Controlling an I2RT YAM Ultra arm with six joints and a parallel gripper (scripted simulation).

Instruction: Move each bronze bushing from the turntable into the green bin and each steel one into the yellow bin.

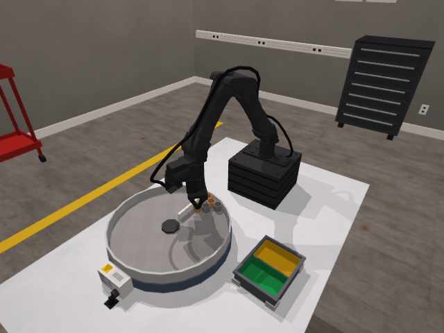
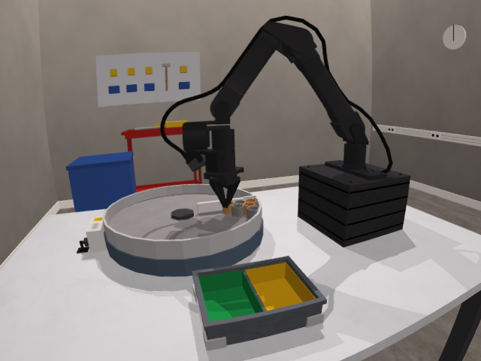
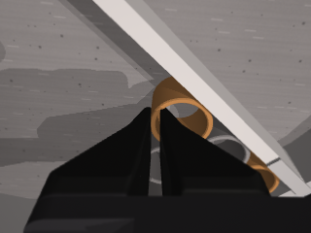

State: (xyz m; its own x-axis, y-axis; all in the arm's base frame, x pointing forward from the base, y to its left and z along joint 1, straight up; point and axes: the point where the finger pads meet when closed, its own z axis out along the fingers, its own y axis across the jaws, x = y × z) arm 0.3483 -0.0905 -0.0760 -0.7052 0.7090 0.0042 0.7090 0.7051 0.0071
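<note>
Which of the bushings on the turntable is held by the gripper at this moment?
The bronze bushing at the end of the cluster nearest the white bar. The gripper is shut on its wall, one finger inside the ring; the other bushings stand free beside it.

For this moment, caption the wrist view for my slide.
Black gripper shut on the wall of an orange-bronze ring bushing beside the white bar.

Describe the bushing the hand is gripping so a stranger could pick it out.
Find the round turntable, then the cluster of small rings by the white bar at its far edge. It is the bronze bushing at the cluster's bar end, the only one with the black hand pinching its wall.
</note>
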